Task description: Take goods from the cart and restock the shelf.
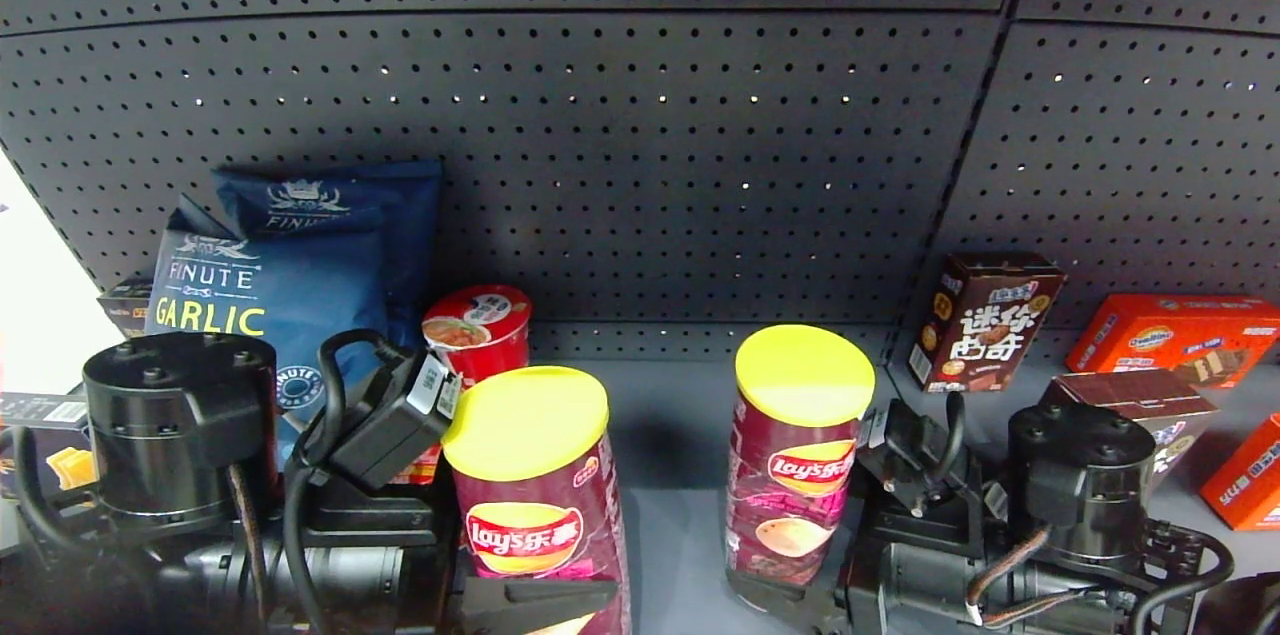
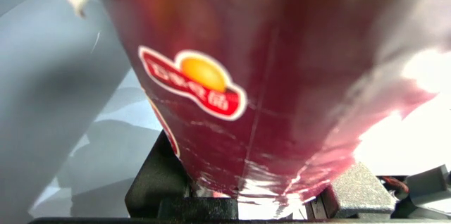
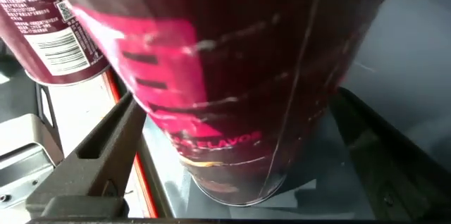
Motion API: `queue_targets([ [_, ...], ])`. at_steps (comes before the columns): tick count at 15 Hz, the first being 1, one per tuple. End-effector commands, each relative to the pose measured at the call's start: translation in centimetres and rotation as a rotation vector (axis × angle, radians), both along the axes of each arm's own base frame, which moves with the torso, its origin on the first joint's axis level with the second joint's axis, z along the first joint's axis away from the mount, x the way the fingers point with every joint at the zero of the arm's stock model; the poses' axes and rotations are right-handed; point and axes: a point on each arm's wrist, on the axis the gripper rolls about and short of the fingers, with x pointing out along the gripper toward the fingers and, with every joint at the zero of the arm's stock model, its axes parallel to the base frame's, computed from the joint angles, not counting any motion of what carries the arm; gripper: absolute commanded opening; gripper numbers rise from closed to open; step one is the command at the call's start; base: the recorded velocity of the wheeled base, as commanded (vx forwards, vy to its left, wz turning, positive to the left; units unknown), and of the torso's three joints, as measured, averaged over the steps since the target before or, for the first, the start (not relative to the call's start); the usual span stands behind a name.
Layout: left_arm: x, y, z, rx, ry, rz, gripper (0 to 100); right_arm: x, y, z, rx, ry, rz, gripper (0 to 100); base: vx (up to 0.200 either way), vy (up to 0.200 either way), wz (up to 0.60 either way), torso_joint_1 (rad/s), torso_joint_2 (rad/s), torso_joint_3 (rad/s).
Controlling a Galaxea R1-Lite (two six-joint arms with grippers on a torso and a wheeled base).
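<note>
Left can (image 1: pixel 535 485) gripped by left tool (image 2: pixel 261 199), right can (image 1: pixel 797 455) between right tool's open jaws (lids up)

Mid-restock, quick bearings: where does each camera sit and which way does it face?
Head view: on the head, looking forward and down at the shelf; both arms show.
Left wrist view: along the left end effector, shut on the left can.
Right wrist view: along the right end effector, open around the right can.
Shared: head and right wrist views both show both cans.
</note>
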Motion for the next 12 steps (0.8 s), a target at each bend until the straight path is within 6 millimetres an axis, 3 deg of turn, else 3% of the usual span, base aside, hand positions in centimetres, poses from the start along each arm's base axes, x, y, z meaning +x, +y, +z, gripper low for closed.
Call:
queue_targets([
  [1,0.0,0.0,-0.1,0.001,0.002,-0.001,0,-0.3,-0.2,0.5,0.002,-0.02,-0.034,100,0.0,0.0,0.0,0.0,0.0,0.0],
  [12,0.1,-0.1,-0.2,0.003,0.006,-0.001,0,-2.6,-2.0,1.5,0.018,-0.042,-0.048,100,0.0,0.0,0.0,0.0,0.0,0.0],
])
